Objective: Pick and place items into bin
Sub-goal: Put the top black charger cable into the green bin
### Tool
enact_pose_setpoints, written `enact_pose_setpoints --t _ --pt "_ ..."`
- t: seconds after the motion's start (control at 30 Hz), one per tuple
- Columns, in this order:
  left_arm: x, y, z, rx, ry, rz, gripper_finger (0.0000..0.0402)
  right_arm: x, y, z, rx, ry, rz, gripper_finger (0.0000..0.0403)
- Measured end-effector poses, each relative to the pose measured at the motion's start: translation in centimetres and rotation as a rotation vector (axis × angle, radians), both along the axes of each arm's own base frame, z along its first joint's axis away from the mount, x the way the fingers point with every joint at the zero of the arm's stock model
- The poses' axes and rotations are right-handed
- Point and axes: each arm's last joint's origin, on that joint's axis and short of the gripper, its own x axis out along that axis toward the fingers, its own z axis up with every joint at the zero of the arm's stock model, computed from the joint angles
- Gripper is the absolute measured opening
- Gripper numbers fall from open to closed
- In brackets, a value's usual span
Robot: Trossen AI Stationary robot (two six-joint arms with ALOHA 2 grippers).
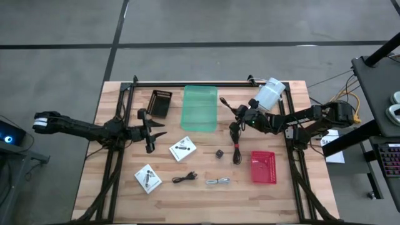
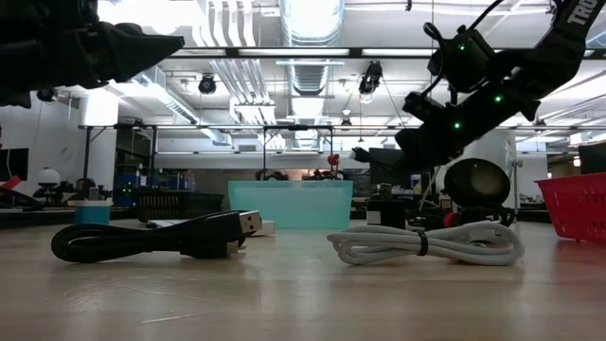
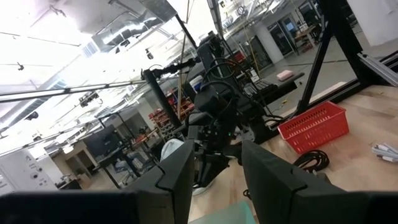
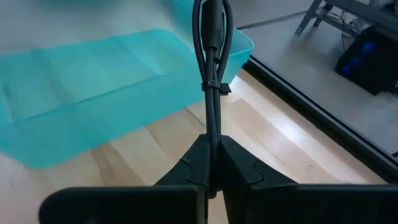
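The right claw (image 4: 211,163) gripped a limp, light black cable (image 4: 211,74) by one end beside the green bin (image 4: 93,87), while the left claw (image 3: 214,177) hung released.

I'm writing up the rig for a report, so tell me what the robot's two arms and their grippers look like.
Both arms are dark, near-black jointed links. The left arm has a white band at its outer end; its gripper ends in two slim pointed fingers. The right arm carries small green lights, seen in the low view. The right gripper has matte black, angular, wedge-shaped fingers.
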Motion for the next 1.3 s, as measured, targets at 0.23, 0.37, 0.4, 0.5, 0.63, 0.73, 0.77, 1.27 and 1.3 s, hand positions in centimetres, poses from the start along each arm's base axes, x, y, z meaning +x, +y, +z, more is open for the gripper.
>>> enact_pose_setpoints --t 0.23,0.37,0.4,0.5,0.63,0.73,0.77,1.27,1.3 --pt "0.0 0.0 0.0 0.0 0.0 0.0 0.0118 0.2 0.3 0.0 0.031 0.005 0.115 0.0009" --pt "0.0 0.0 0.0 0.0 -0.001 0.0 0.0118 0.4 0.4 0.0 0.045 -0.005 0.181 0.0009" --pt "0.0 0.0 0.0 0.0 -0.001 0.0 0.0118 0.4 0.4 0.1 0.042 -0.007 0.19 0.0009" --pt "0.0 0.0 0.0 0.0 -0.001 0.0 0.0118 0.5 0.5 0.2 0.028 -0.003 0.227 0.0009" --pt "0.0 0.0 0.0 0.0 -0.001 0.0 0.0118 0.6 0.6 0.2 0.022 -0.001 0.296 0.0009" --pt "0.0 0.0 0.0 0.0 -0.001 0.0 0.0118 0.7 0.7 0.4 0.02 -0.013 0.349 0.0009" --pt "0.0 0.0 0.0 0.0 -0.001 0.0 0.0118 0.8 0.8 0.4 0.022 -0.013 0.367 0.0009" --pt "0.0 0.0 0.0 0.0 -0.003 0.0 0.0118 1.3 1.1 0.8 -0.077 0.067 0.621 0.0009" --pt "0.0 0.0 0.0 0.0 -0.003 0.0 0.0118 1.3 1.1 0.7 -0.087 0.075 0.629 0.0009"
